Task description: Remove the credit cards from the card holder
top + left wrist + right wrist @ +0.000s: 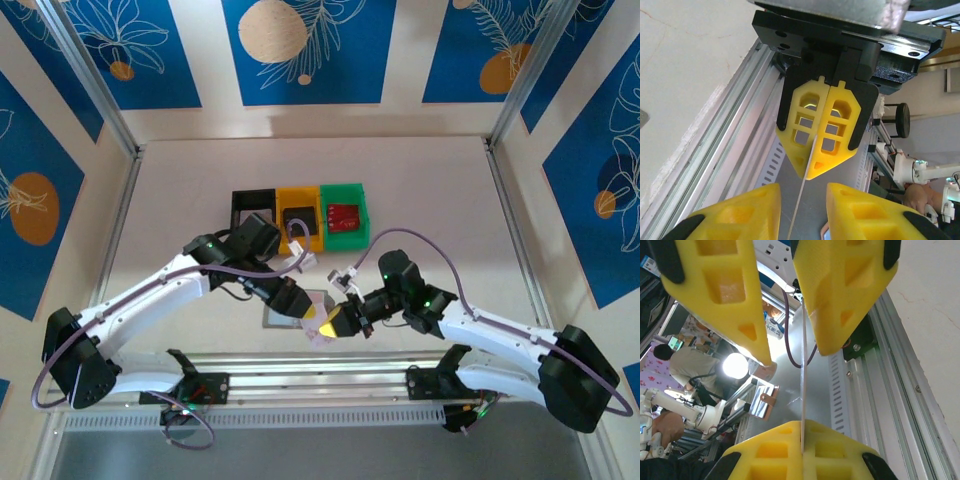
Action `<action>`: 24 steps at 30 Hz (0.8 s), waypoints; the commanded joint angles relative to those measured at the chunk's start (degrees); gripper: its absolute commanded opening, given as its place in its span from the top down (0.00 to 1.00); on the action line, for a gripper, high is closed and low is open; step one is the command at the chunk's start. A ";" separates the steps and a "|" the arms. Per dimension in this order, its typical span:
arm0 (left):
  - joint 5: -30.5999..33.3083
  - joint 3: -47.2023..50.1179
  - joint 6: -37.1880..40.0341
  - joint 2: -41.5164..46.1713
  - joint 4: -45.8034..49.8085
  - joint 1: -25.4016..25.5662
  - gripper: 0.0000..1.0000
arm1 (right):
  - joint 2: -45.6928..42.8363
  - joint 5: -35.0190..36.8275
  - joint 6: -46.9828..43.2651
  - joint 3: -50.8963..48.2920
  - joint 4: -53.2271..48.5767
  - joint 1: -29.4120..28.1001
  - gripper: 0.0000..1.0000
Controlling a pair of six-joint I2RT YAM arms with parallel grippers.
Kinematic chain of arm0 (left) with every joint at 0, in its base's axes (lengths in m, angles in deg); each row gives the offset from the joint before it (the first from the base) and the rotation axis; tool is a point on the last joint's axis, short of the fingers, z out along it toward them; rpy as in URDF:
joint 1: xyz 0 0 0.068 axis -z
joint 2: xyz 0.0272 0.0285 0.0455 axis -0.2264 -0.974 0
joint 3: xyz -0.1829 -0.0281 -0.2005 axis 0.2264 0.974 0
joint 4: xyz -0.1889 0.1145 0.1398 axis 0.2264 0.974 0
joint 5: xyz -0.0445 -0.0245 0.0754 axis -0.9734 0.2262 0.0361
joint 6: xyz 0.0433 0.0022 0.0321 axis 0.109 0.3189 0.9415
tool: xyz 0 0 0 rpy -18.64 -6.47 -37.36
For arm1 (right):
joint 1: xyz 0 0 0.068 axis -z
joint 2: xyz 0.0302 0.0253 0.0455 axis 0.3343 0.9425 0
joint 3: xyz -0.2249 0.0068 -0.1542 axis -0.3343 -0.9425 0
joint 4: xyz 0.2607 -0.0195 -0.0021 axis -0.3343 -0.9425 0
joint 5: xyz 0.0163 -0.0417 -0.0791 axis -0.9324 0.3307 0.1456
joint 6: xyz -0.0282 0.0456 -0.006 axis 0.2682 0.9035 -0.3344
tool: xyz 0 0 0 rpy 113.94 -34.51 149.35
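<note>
Barely visible edge-on, the card (802,390) is clenched by right jaws; left jaws closing.

A white left arm (140,300) and right arm (500,332) are shown, black-jointed, green-lit, trailed by purple-grey cables (405,231), tipped with yellow latticed fingers (827,162).

Black bin (253,193), yellow bin (298,192), green bin (345,190) in row on table (430,200).

Robot lab — aluminium-railed test table (420,180)
</note>
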 commanded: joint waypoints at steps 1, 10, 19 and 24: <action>-2.18 0.44 1.87 -0.21 0.51 0.86 0.76 | 0.60 -1.54 -1.42 1.66 -1.12 -0.43 1.00; 1.49 0.08 2.23 0.97 0.63 1.03 1.00 | -0.92 4.73 -2.40 2.50 -5.98 0.60 0.88; 11.53 8.77 -13.18 11.14 -18.58 -2.09 1.00 | -15.16 16.81 6.80 -7.61 -0.10 8.46 0.40; 17.00 19.75 -28.69 17.41 -39.94 -2.38 1.00 | -20.18 20.58 12.84 -14.28 10.06 6.78 0.40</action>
